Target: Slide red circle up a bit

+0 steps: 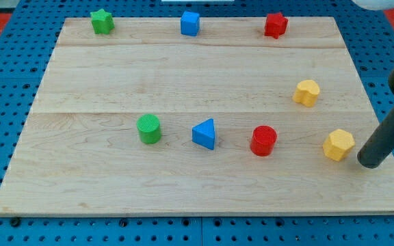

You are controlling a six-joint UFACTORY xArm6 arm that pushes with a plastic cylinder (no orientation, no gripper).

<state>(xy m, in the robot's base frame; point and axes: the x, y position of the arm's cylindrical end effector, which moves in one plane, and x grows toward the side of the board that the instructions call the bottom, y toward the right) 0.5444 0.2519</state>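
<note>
Red circle (263, 141) sits well to the view's left of my tip (369, 163), apart from it; the rod has no jaws and holds nothing. Yellow hexagon (338, 145) lies just beside the tip, between them; blue triangle (204, 134) farther left

My tip (369, 162) rests low at the view's right edge, the dark rod slanting up-right.

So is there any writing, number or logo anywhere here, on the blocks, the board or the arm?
None. The wooden board, the blocks, such as the red circle, and the dark rod ending in my tip carry no readable words, numbers or signs.
</note>
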